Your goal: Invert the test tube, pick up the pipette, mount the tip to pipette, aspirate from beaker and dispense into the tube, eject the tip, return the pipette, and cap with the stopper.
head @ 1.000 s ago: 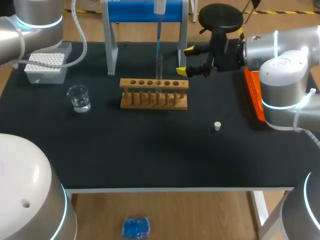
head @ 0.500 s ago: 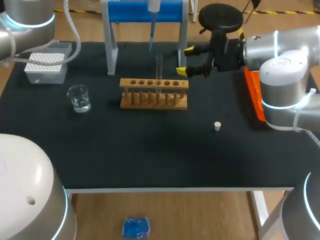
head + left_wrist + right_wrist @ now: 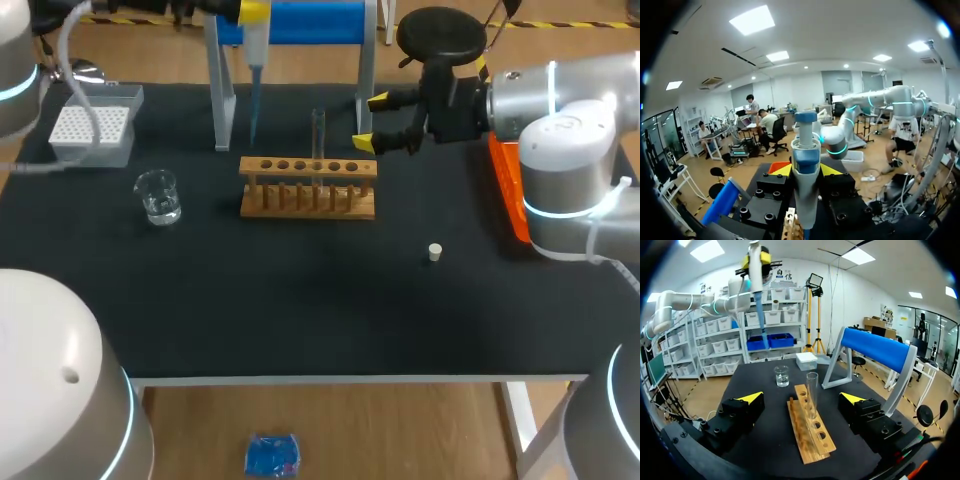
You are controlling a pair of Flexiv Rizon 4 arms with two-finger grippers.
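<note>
The left arm has carried the pipette (image 3: 255,50) leftward, off the test tube (image 3: 319,128) and toward the grey post of the blue-barred stand (image 3: 290,22). The left gripper (image 3: 806,171) is clamped on its white, blue-banded body, with the thin blue tip pointing down. On the matte black table (image 3: 300,300), the wooden rack (image 3: 308,186) holds the clear glass tube upright. The right gripper (image 3: 366,122) hangs just beside it, fingers apart. The white perforated tip box (image 3: 92,128), glass beaker (image 3: 157,195) and small white stopper (image 3: 434,252) sit well apart.
</note>
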